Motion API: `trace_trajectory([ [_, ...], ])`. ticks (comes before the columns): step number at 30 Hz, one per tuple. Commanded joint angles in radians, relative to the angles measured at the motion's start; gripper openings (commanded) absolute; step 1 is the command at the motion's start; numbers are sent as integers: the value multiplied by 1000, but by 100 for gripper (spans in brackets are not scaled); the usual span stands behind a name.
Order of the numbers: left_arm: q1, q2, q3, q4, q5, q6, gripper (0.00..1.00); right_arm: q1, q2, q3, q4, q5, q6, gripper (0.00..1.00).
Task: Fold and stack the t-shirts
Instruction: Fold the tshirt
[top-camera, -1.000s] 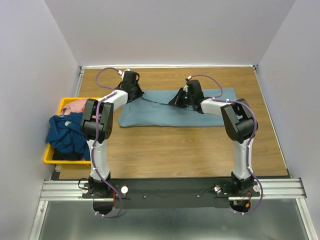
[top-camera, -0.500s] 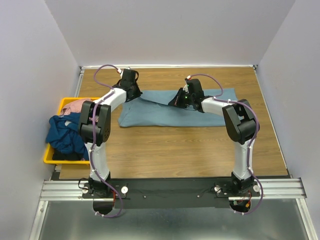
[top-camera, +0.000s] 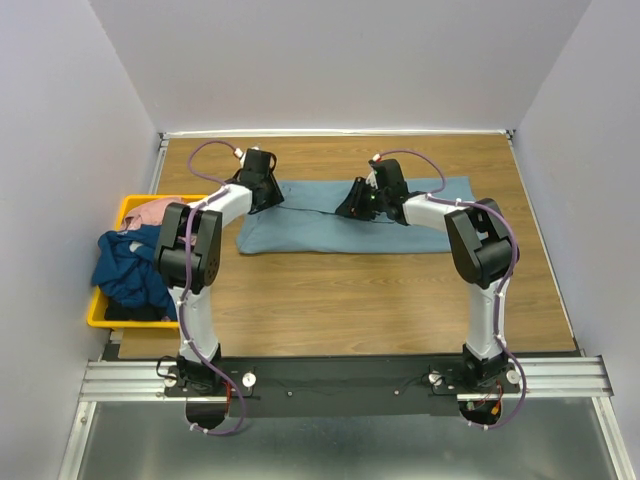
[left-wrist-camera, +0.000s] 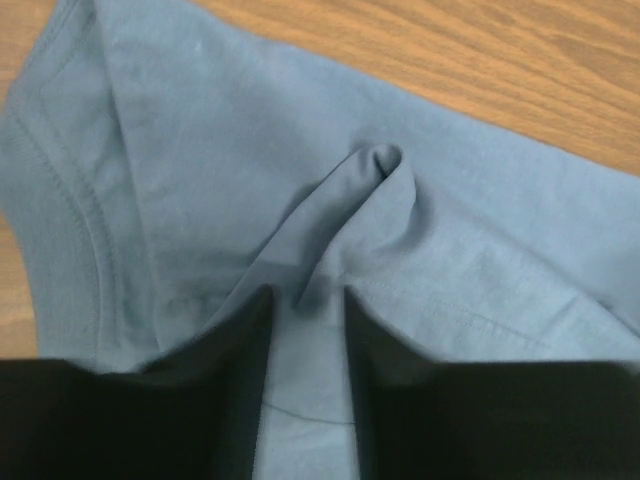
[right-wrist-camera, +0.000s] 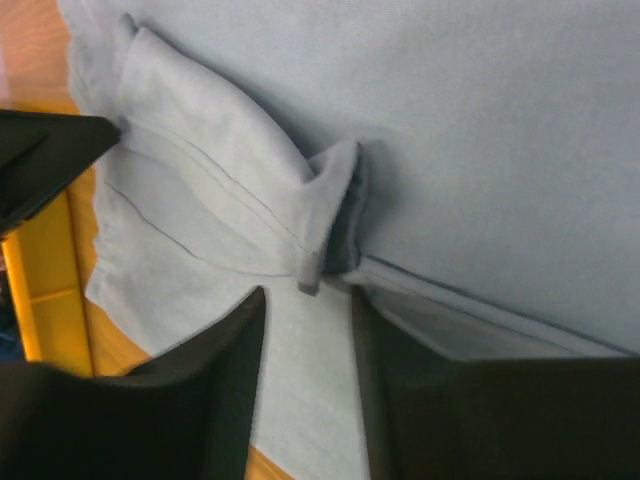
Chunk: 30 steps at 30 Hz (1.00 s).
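Releasing raised folds of the blue-grey t-shirt (top-camera: 330, 228) spread across the far tabletop (top-camera: 350, 290), with left pincer (left-wrist-camera: 305, 297) and right pincer (right-wrist-camera: 307, 292) partly open around cloth.

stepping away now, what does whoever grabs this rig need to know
Left gripper: opening around a pinched ridge of the light blue-grey t-shirt, at its far left end.
Right gripper: opening around a fold of the same shirt, nearer its middle.
That shirt lies stretched flat across the far part of the table; how many folds it already has I cannot tell.
The navy t-shirt and pink t-shirt are heaped in the yellow bin at the left.
Done: nothing stacked. Left: finish this fold, then fold the other two and stack all three.
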Motion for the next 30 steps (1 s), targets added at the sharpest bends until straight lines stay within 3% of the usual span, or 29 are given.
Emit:
trace_trajectory([
  [1,0,-109,-27,44,-31,5,51,7,-50,26,-67,41,-46,50],
  [2,0,-138,-31,55,-36,5,55,6,-69,34,-71,53,-59,52],
  [5,0,-175,-38,87,-27,11,53,6,-85,67,-78,75,-82,52],
  [10,1,-146,-15,168,107,9,27,6,-35,153,-70,-14,-62,50],
  [14,0,-39,29,201,189,-13,12,6,16,207,-35,-59,-20,48],
  [21,7,95,89,217,187,-36,9,-5,125,207,131,-99,69,45],
  [26,38,169,100,219,165,-76,8,-46,189,83,306,-108,174,45],
  [30,58,189,101,225,173,-101,8,-81,214,48,320,-108,167,45],
])
